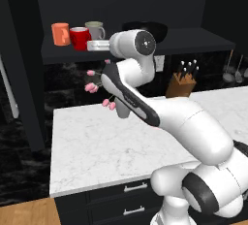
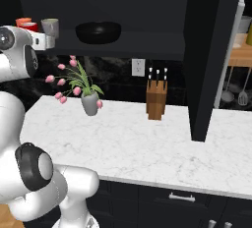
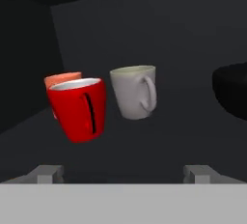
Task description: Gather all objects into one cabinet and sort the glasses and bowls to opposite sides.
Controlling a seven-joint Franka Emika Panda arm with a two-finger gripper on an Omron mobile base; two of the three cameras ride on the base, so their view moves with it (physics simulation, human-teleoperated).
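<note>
Three mugs [image 3: 132, 92], one black bowl [image 2: 98, 32], one tulip vase [image 2: 89, 102], one knife block [image 2: 156, 100].

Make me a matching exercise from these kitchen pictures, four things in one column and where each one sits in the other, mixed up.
Things:
1. orange mug
2. black bowl
3. knife block
4. pale grey mug

Places:
A. on the marble counter, right of the tulip vase
B. right part of the cabinet shelf, apart from the mugs
C. far left of the mug row
D. right of the red mug, nearest the bowl

Pairs: 1-C, 2-B, 3-A, 4-D
</note>
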